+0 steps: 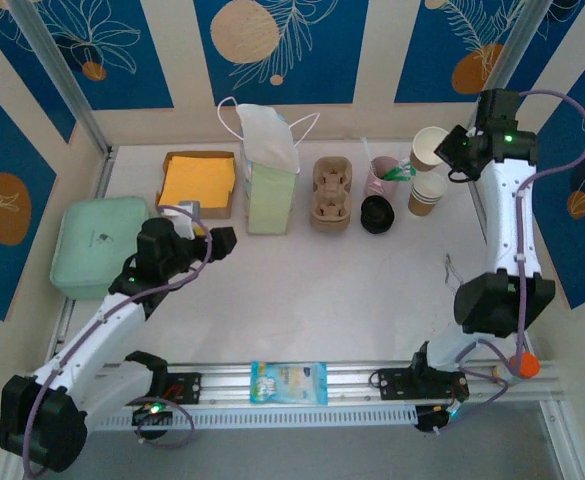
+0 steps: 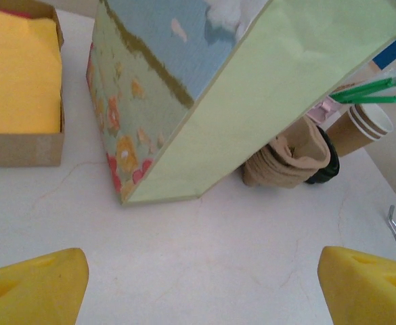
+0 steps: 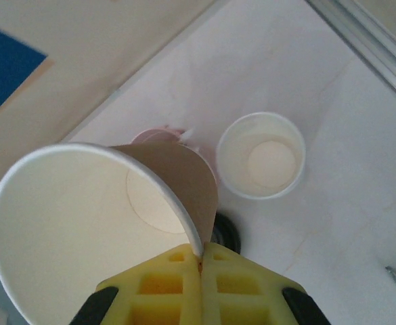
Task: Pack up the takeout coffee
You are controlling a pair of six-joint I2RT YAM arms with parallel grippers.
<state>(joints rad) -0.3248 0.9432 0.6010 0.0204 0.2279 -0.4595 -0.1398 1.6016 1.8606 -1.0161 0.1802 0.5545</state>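
The white table runs back to a patterned wall. At its left edge sits a mint-green lidded box, its near corner covered by the left arm. The left gripper hangs well above bare table in front of the bag. Its fingers are spread wide with nothing between them, and only their yellow tips poke into the wrist view's bottom corners.

A pale green paper bag stands upright in the back row; the left wrist view cuts off its top. To its left is a cardboard box of yellow napkins, and to its right a kraft cup carrier.

The right gripper is pinched tight on the rim of a lidless paper cup, held tilted above the back right corner. Below it stand a stack of lidless cups and a pink cup of utensils, which the held cup mostly hides from the right wrist.

Black lids sit on the table between the carrier and the stack.

A blue snack packet lies on the near rail.
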